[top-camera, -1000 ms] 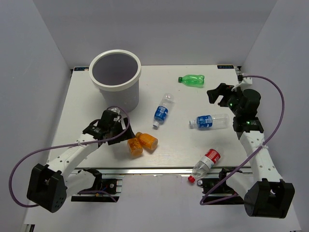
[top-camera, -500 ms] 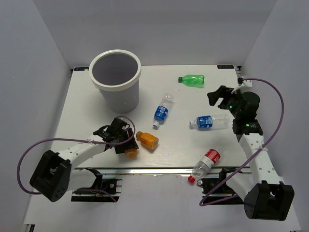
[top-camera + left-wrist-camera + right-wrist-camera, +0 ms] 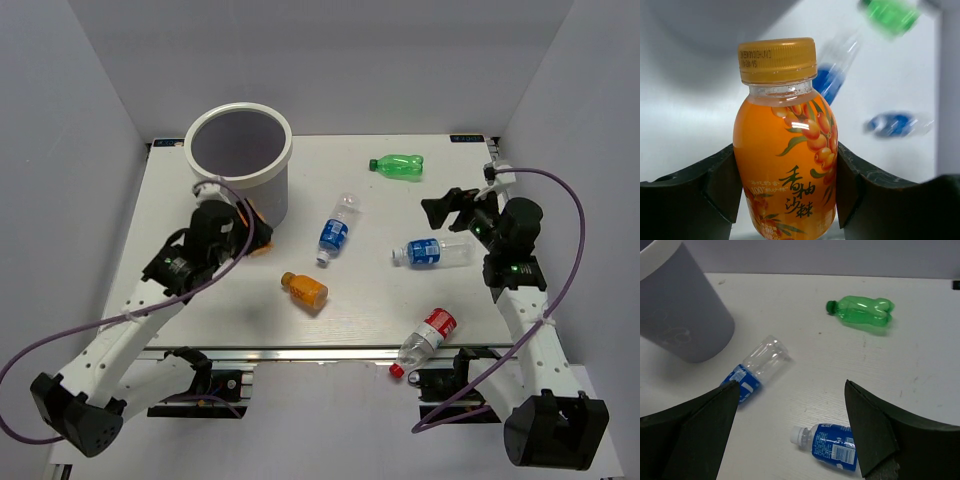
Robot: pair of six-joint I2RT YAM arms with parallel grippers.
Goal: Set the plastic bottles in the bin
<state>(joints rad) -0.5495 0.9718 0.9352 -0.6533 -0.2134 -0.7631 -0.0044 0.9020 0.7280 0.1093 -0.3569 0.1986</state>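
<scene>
One of six bottles is on its way. The left gripper [image 3: 250, 222], up beside the wall of the bin [image 3: 240, 180], clamps an orange bottle [image 3: 785, 150] by the body between both fingers; the bottle has not yet crossed the rim; the bin's grey inside shows no bottle from above, so none looks delivered.

Five lie on the table [image 3: 370, 300]: the second orange bottle [image 3: 304, 289] near the front middle; a blue-label bottle [image 3: 337, 230] right of the bin; the other blue-label bottle [image 3: 432, 250] further right; the green bottle [image 3: 397, 166] towards the far edge; the red-label bottle [image 3: 427, 338] at the front edge, cap end overhanging.

The right gripper [image 3: 443, 208] hovers with fingers spread wide and nothing between them, high over the table near the other blue-label bottle, which seems its likely pick.

Left to do, on this evidence: carry the held bottle over the rim and drop it; then five more.
</scene>
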